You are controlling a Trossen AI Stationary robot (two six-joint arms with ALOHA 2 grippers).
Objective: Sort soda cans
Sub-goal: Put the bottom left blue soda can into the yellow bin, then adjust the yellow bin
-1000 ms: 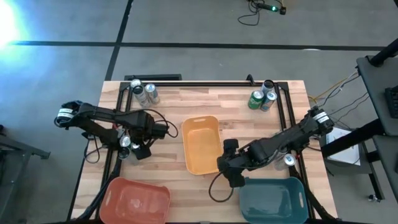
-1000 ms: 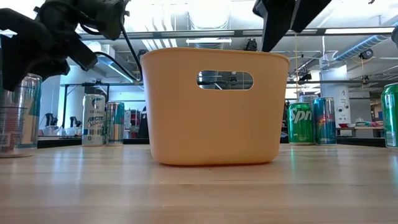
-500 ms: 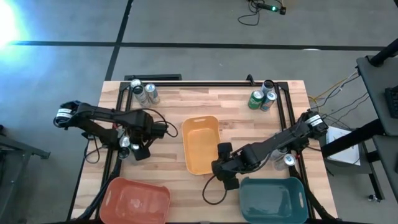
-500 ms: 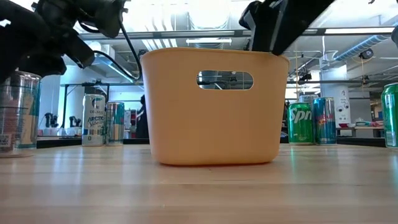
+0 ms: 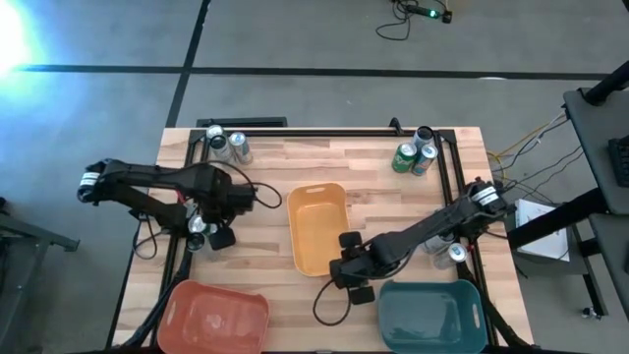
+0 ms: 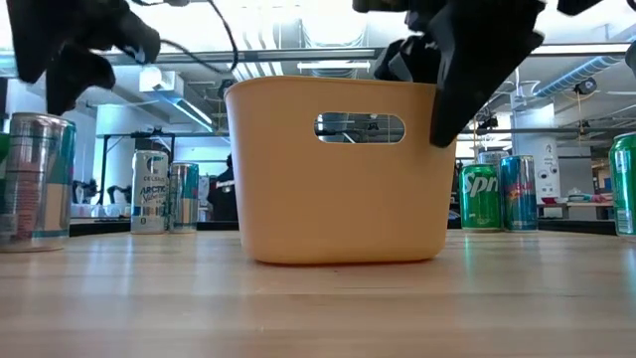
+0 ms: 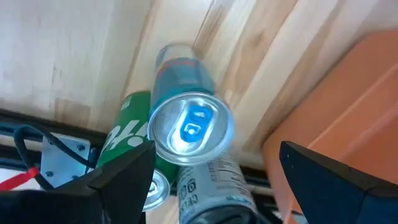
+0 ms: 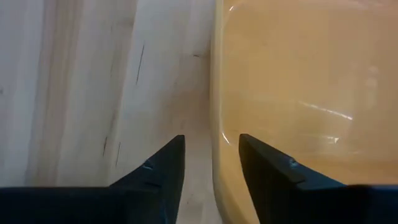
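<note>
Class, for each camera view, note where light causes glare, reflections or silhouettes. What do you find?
High view: strong white glare washes out the floor at the upper left corner. Low view: bright ceiling lights behind turn the left arm and right arm into dark silhouettes. Left wrist view: the silver-blue can has a shining top. Right wrist view: pale reflected streaks lie inside the orange bin.

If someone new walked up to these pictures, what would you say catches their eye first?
Most likely the orange bin in the middle of the wooden table, with the right gripper hanging over its near rim, fingers narrowly apart and empty. Next, the left gripper, wide open above a silver-blue can in the cluster by the table's left edge. Red and teal bins sit at the front corners.
</note>
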